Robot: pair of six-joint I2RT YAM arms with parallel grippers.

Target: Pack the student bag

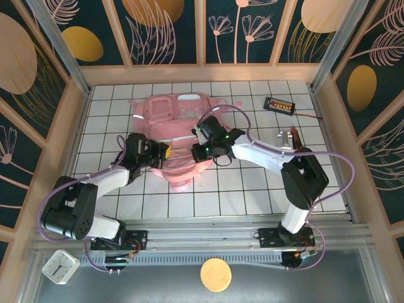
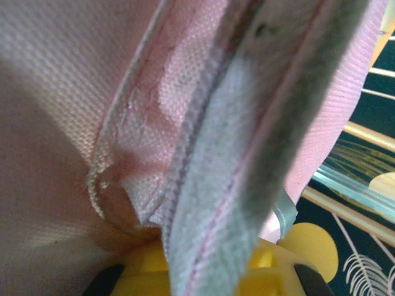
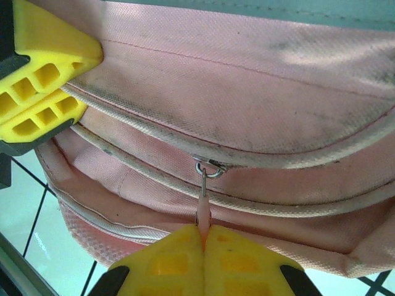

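Arms (image 1: 259, 150) converge on student bag (image 1: 170, 110); right gripper (image 3: 202, 239) pinches zip pull (image 3: 203, 200).

Sprawled across the far middle of the white gridded counter (image 1: 252, 189): large soft pink fabric backpack (image 1: 169, 112), translucent front pocket facing up, near edge bunched and crumpled; metal zip slider (image 3: 210, 166) midway along a grey-piped seam, pink zip pull (image 3: 203, 209) drawn taut

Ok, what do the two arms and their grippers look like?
The left arm and right arm match: white shells, black joints and bases, purple cables looping alongside. The left gripper and right gripper have black bodies and yellow plastic fingers with square pockets. Green lights dot the right arm.
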